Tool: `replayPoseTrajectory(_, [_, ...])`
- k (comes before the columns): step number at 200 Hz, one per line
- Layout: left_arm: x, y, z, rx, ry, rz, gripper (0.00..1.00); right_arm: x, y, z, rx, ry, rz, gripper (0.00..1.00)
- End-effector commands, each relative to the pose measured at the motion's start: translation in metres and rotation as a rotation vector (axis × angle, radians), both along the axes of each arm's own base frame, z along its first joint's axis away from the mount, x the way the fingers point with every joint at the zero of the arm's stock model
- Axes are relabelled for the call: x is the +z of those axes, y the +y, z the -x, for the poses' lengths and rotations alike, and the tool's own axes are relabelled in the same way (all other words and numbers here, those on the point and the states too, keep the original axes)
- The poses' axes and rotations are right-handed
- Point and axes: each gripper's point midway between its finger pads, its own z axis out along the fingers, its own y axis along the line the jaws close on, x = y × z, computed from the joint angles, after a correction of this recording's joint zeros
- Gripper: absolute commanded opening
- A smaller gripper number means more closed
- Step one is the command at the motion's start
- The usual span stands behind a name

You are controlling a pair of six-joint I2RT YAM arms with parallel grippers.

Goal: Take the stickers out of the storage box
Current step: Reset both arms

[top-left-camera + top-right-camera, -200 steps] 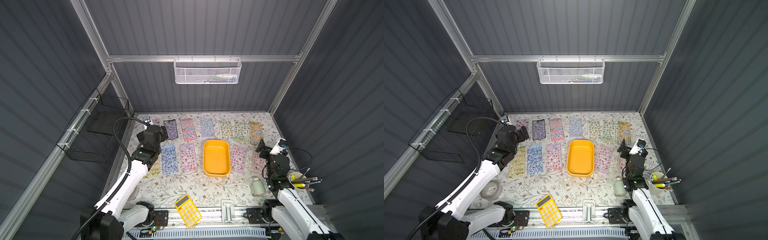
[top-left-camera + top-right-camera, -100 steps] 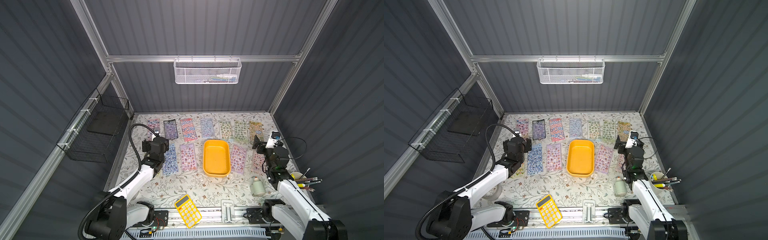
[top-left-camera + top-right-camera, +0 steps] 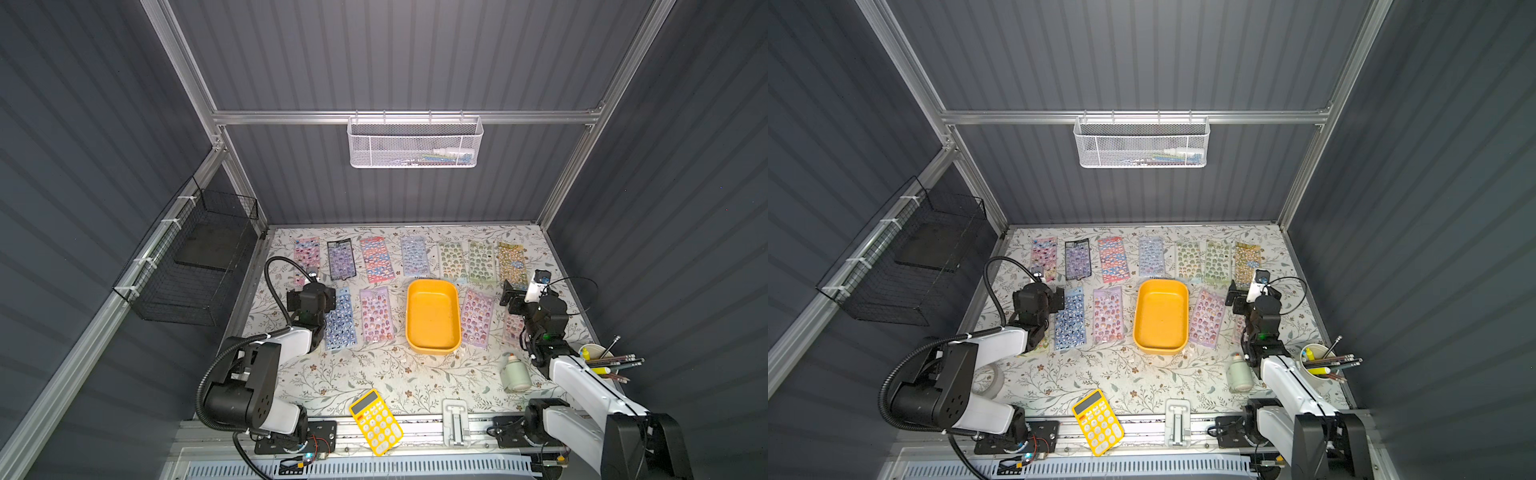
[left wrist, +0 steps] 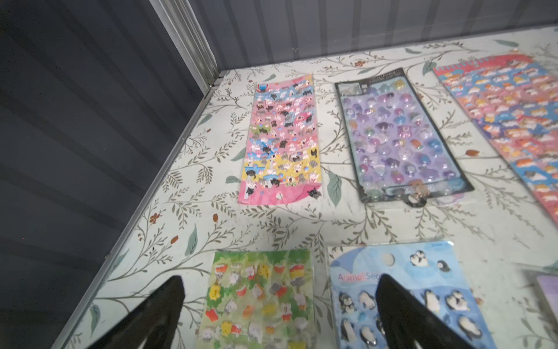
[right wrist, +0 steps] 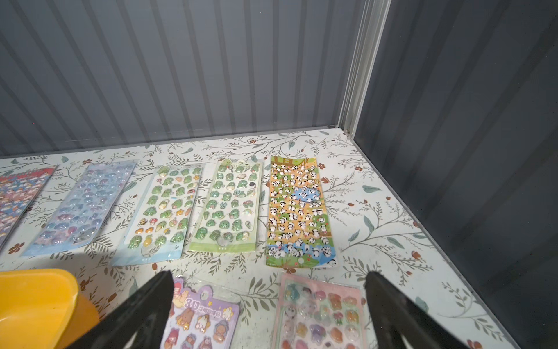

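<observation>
The storage box point(image 3: 432, 318) point(image 3: 1160, 316) is a mustard-yellow tray in the middle of the table, and its inside looks bare. The stickers lie flat on the table around it, in a far row point(image 3: 376, 259) and a near row point(image 3: 376, 316). My left gripper point(image 3: 311, 297) point(image 4: 279, 284) hangs open over a green sheet point(image 4: 259, 299) and a blue penguin sheet point(image 4: 422, 290), holding nothing. My right gripper point(image 3: 513, 297) point(image 5: 268, 278) is open above a purple sheet point(image 5: 205, 320) and a pink sheet point(image 5: 320, 314). A corner of the box point(image 5: 36, 299) shows beside it.
A yellow calculator point(image 3: 376, 422) lies at the front edge. A pale glue bottle point(image 3: 515, 374) lies and a paper cup of pencils point(image 3: 594, 357) stands at the front right. A tape roll point(image 3: 986, 380) sits front left. A white mesh basket point(image 3: 415, 141) and a black wire basket point(image 3: 191, 266) hang on the walls.
The left gripper has sunk much lower, and the right only slightly, over the near row of sheets. Both grippers stayed open; no sheet moved.
</observation>
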Motion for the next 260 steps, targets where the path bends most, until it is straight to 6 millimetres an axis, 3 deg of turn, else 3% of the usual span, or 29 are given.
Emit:
replayPoseTrajectory(1, [0.004, -0.004, -0.004, -0.019, -0.08, 0.035, 1.0, -0.003, -0.001, -0.001, -0.012, -0.015, -0.013, 0.99])
replayPoseTrajectory(36, [0.003, -0.018, -0.011, -0.131, -0.092, 0.032, 1.0, -0.006, 0.0, -0.007, -0.007, -0.034, -0.033, 0.99])
replayPoseTrajectory(39, [0.003, -0.019, -0.012, -0.14, -0.09, 0.027, 1.0, -0.014, 0.0, -0.008, -0.008, -0.013, -0.034, 0.99])
replayPoseTrajectory(60, [-0.003, -0.026, -0.016, -0.202, -0.089, 0.01, 1.0, -0.022, 0.0, -0.013, -0.005, -0.005, -0.026, 0.99])
replayPoseTrajectory(114, [-0.018, -0.003, -0.018, -0.14, -0.158, 0.079, 1.0, -0.028, -0.006, -0.02, -0.028, 0.001, -0.011, 0.99])
replayPoseTrajectory(168, [-0.025, -0.003, -0.026, -0.155, -0.089, 0.106, 1.0, -0.047, -0.02, -0.025, -0.077, -0.034, -0.029, 0.99])
replayPoseTrajectory(260, [-0.028, -0.001, -0.029, -0.155, -0.068, 0.126, 1.0, -0.051, -0.009, -0.037, 0.003, 0.014, -0.031, 0.99])
